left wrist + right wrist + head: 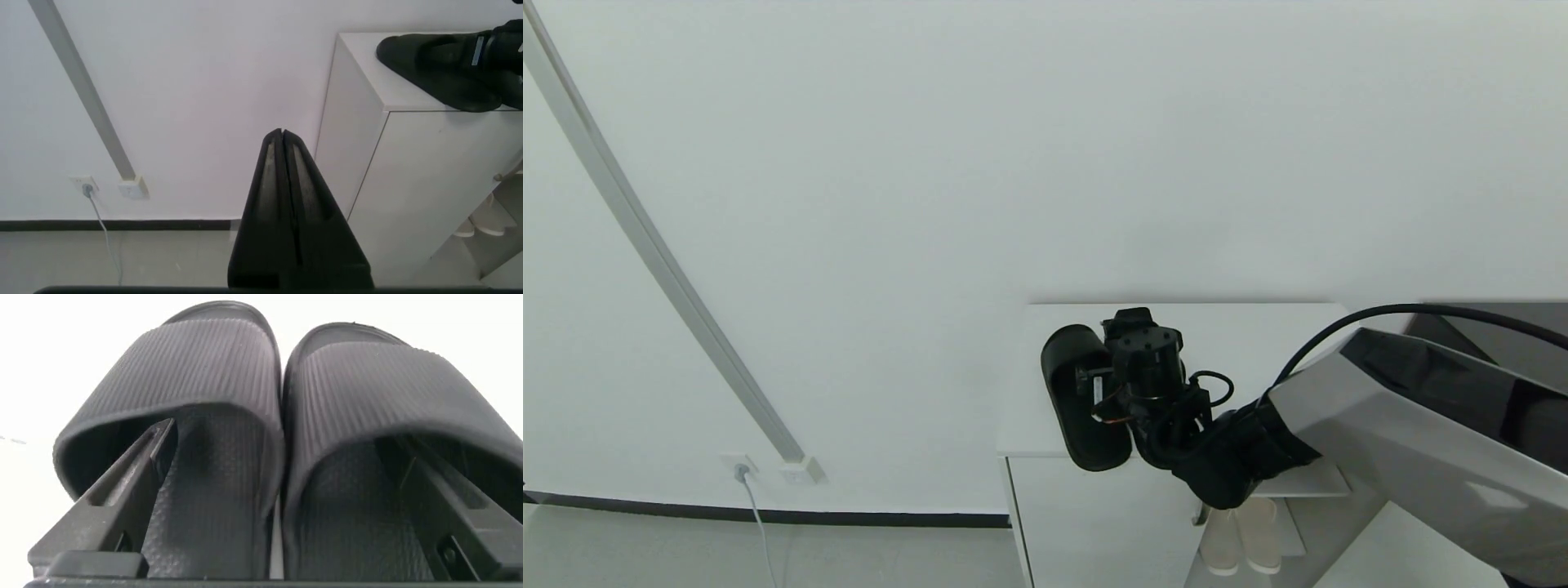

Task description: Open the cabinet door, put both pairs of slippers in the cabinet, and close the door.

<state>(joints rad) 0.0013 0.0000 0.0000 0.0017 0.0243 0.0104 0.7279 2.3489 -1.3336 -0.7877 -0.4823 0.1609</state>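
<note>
A pair of black slippers (pixel 1086 408) lies side by side on top of the white cabinet (pixel 1258 343), at its left front corner and slightly over the edge. My right gripper (pixel 1104 384) is at them, open, with one finger (pixel 122 498) under the strap of each slipper (pixel 204 384). A pair of white slippers (pixel 1241 539) stands inside the cabinet, whose right side is open. My left gripper (pixel 282 135) hangs shut and empty left of the cabinet (pixel 409 188), facing the wall, lower than the black slippers (pixel 433 61).
A white wall rises behind the cabinet. A grey conduit (pixel 645 237) runs diagonally down it to a socket (pixel 739 467) with a plugged-in cable near the floor. A white panel (pixel 1396 555) shows at the lower right, beside the open compartment.
</note>
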